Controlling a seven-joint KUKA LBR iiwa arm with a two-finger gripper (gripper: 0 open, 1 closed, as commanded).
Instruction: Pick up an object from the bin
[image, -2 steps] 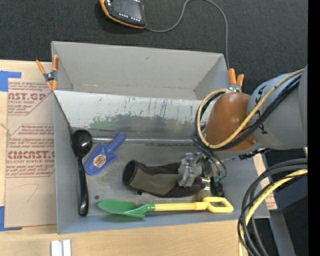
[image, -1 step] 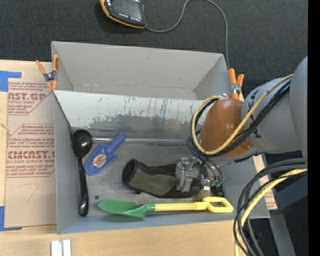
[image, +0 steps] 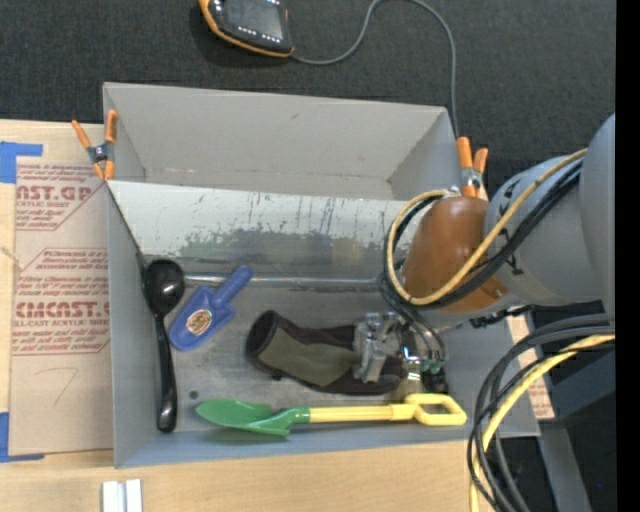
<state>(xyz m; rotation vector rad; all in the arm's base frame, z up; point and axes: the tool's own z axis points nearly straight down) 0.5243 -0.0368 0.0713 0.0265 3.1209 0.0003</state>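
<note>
My gripper (image: 372, 352) is low in the bin's right part, its metal fingers down on the right end of a dark olive and brown sock-like cloth (image: 300, 352) that lies across the bin floor. I cannot tell whether the fingers are closed on the cloth. Just in front of it lies a toy shovel (image: 320, 415) with a green blade and a yellow handle, along the near wall.
A blue scoop (image: 208, 310) lies left of centre and a black ladle (image: 163, 340) runs along the left wall. The arm with its orange cover and cables hangs over the bin's right corner.
</note>
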